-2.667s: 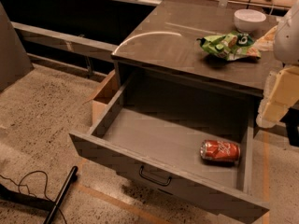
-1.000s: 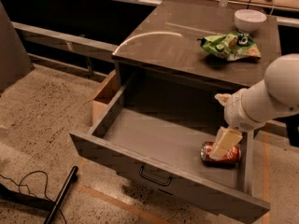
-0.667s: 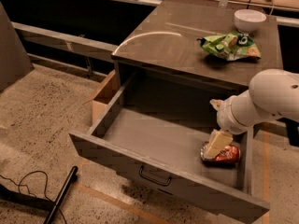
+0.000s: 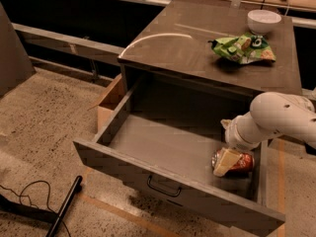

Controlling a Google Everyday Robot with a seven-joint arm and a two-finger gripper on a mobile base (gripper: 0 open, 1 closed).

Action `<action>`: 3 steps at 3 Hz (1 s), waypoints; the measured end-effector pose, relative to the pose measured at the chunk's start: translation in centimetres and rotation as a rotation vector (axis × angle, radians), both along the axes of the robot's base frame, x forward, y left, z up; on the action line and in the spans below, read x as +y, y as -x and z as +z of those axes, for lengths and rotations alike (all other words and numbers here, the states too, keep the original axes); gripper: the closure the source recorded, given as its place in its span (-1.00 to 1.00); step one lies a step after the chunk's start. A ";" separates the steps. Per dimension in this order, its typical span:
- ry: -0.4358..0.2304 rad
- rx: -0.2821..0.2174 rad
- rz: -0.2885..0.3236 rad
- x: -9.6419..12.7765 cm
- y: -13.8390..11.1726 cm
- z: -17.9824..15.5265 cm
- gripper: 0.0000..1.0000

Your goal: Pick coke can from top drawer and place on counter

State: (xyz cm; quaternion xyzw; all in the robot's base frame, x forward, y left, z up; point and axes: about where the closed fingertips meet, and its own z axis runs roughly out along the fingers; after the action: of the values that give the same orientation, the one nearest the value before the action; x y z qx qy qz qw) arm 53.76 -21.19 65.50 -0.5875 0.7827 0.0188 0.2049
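End effector (image 4: 225,162) on coke can (image 4: 242,162) at top drawer's (image 4: 163,147) four-o'clock corner, gripper open. Grasp step; next, lift toward counter surface (image 4: 197,48) at twelve o'clock.

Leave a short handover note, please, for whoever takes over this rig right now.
Gripper: low inside the top drawer, at the left end of the coke can. It is open, with no grasp yet.
Coke can: lying on its side on the drawer floor, near the front right corner.
Top drawer: pulled open.
Counter: holds a green snack bag and a white bowl toward the back right.
Done: the drawer is open and the arm is at the can.
Left: secure the can, lift it out and set it on the counter.
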 end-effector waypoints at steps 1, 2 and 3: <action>0.016 0.051 -0.019 -1.0 0.6 -2.8 -1.00; 0.003 0.094 -0.016 -1.9 1.4 -4.8 -0.67; -0.017 0.124 0.001 -2.5 2.2 -5.9 -0.05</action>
State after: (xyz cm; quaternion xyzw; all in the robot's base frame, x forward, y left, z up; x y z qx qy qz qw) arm 51.58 -23.69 59.57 -0.5836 0.7935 0.0621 0.1611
